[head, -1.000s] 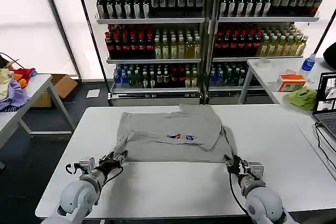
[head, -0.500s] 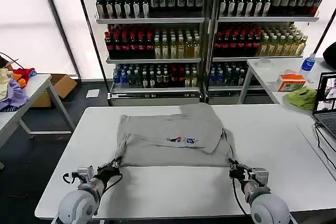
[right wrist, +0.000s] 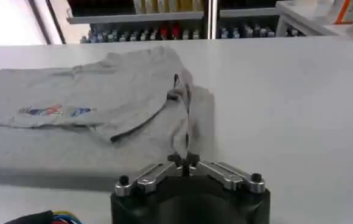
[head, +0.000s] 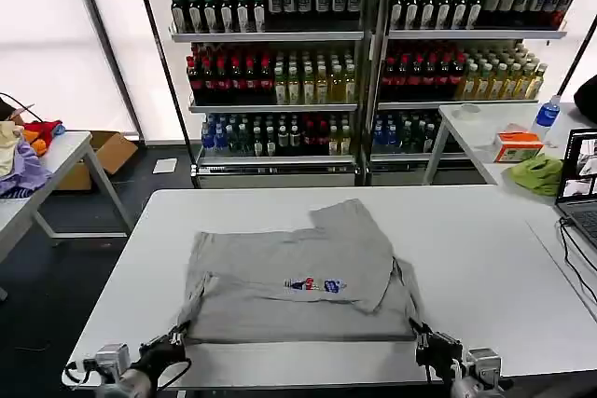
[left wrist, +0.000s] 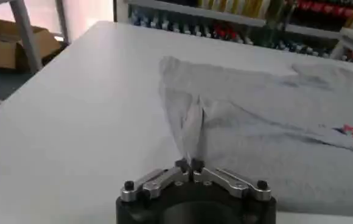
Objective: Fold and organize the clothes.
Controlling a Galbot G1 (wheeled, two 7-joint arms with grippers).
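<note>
Dragged nearer since a second ago: both grippers pulled back toward the robot's body, grey shirt (head: 298,277) hauled along with them, near hem now close to near table edge, far hem slid off the far side toward centre. Left gripper (head: 173,342) clenched on the shirt's near-left corner, fabric pinched into a raised ridge between closed fingertips (left wrist: 182,165) in the left wrist view. Right gripper (head: 426,347) likewise clamped on the near-right corner, cloth tented up from the pinch in the right wrist view (right wrist: 185,159). Shirt lies flat-ish on the white table (head: 485,267), one sleeve and side panel already folded over the middle, small multicoloured chest print (head: 313,284) facing up. Some slack and a dark fold line near the right corner. Judged as a straightening pull, smoothing the body before the next fold. Likely next: let go of both corners and draw the grippers up and away to the sides. Risk: hem dragged off the near edge if pulled any further. Drink shelves (head: 364,62) behind, unrelated.
</note>
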